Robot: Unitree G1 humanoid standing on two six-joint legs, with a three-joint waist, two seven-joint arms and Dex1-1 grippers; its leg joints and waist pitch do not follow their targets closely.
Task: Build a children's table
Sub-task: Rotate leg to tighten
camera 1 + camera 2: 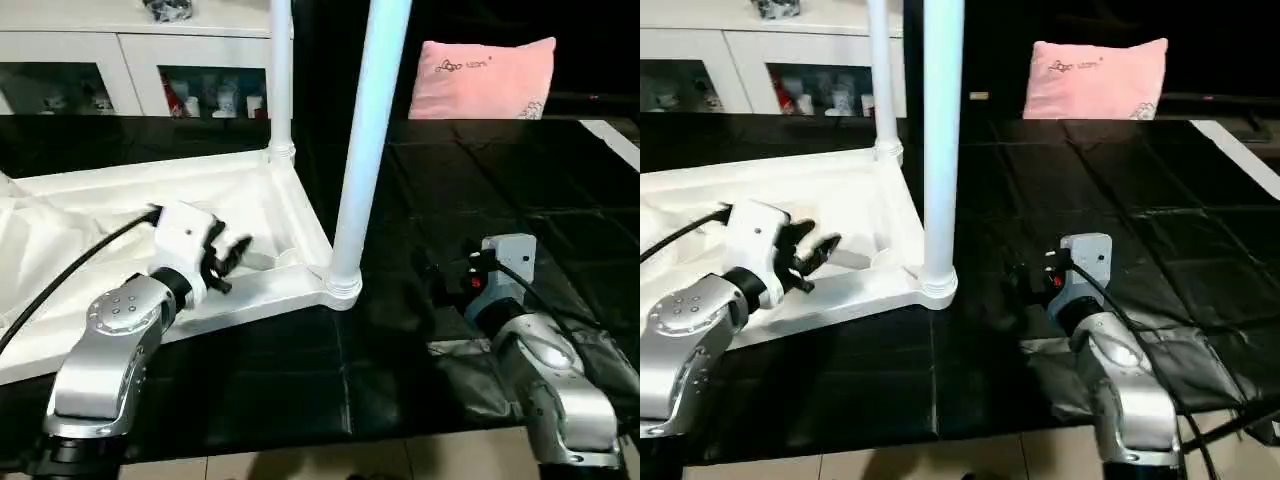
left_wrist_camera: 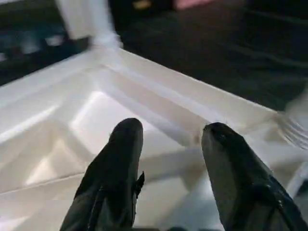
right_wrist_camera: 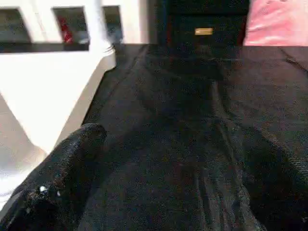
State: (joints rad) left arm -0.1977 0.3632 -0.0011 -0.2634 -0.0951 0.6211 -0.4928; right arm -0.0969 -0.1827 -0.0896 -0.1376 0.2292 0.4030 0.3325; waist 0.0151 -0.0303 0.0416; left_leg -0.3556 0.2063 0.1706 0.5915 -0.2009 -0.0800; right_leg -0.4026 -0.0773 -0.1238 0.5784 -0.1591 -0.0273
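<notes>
The white plastic ribbed tabletop lies upside down at the left of the black mat, two long white tapered legs upright in its right-hand sockets. The left gripper hovers spread and empty over the rim; the right gripper hovers nearby, fingers wide open. The next move is probably the left gripper taking hold of the near rim.

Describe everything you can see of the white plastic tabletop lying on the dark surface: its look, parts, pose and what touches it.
The white plastic rectangular tabletop lies upside down on the black sheeted surface, ribbed underside up, with a raised rim. Two long white tapered legs stand upright in its round corner sockets: the near leg and the far leg. The left pincer, fingers apart, hovers over the near rim; whether it touches is unclear. The tabletop's left part runs out of frame.
</notes>
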